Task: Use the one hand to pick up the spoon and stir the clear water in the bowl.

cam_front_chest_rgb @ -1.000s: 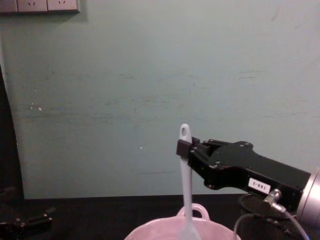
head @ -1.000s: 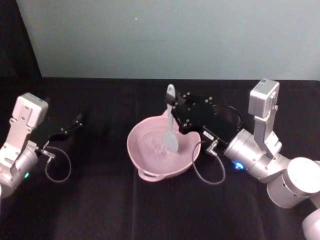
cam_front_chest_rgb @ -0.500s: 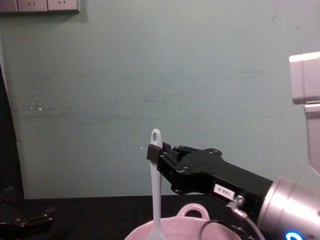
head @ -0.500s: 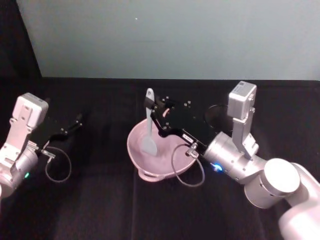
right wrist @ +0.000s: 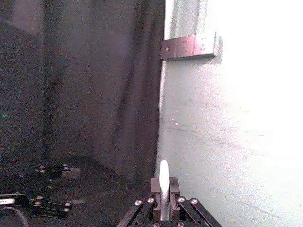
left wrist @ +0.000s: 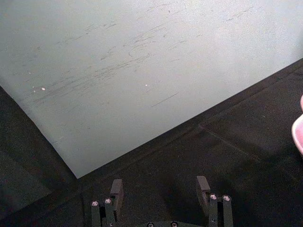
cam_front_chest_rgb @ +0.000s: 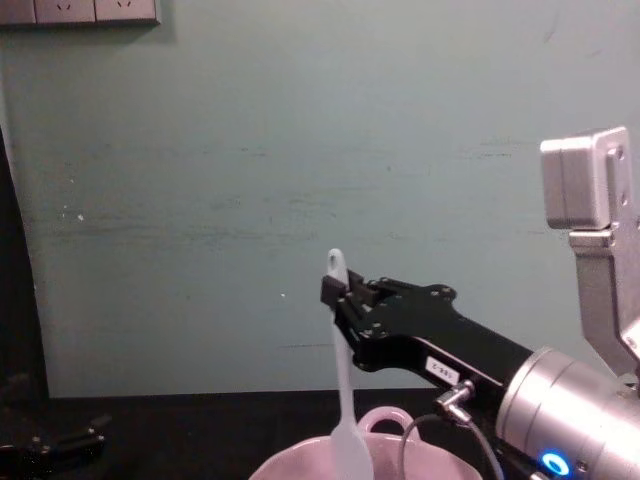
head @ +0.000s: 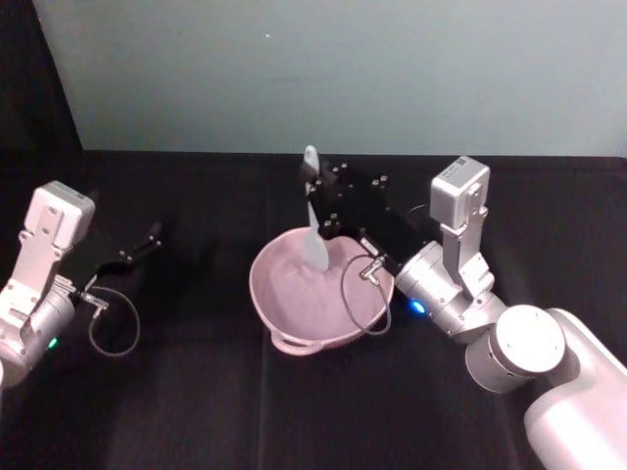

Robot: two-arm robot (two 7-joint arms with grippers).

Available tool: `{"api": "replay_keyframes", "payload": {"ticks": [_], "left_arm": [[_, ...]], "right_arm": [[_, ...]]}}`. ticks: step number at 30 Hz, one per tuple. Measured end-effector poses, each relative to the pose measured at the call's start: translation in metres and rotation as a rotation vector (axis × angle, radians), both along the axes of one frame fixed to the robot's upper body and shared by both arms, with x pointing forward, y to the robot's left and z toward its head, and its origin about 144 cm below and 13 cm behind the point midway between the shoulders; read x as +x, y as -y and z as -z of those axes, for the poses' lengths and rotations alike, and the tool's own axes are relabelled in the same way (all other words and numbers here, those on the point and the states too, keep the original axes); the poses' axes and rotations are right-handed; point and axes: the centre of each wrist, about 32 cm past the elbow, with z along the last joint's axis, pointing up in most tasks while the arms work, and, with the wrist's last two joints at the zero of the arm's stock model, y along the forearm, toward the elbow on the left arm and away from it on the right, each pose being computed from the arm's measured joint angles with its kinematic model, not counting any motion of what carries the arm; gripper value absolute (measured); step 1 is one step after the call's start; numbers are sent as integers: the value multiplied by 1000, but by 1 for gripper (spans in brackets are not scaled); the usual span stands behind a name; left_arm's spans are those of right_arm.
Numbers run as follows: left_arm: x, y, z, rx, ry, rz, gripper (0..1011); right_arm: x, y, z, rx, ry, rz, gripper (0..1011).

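I see one pink bowl in the middle of the black tabletop, one white spoon and my two claws. My right claw reaches in from the right over the bowl's far rim, pinching the spoon's handle. The spoon stands almost upright, head down inside the bowl. My left claw rests wide at the far left.

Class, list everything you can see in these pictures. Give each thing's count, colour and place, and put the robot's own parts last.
bowl: one, pale pink, middle of the table.
spoon: one, white, upright, head down inside the bowl.
table: one, black.
wall: one, pale green, behind the table.
sockets: one row, white, high on the wall.
right gripper: one, black, above the bowl's far side, shut on the spoon's handle.
left gripper: one, black, open, parked at the table's left.
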Motion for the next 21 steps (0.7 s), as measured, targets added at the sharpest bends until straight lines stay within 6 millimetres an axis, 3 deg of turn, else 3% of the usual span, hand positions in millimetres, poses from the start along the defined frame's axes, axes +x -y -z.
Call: {"api": "replay_keyframes", "payload": {"ticks": [9,21], "left_arm": [[0,0,0,0,0,0,1011],[0,0,0,0,0,0,1011]], "right_arm": [[-10,20,-7,-17,15,49,114],[-26,43,-34,57,-118,21,114]]}}
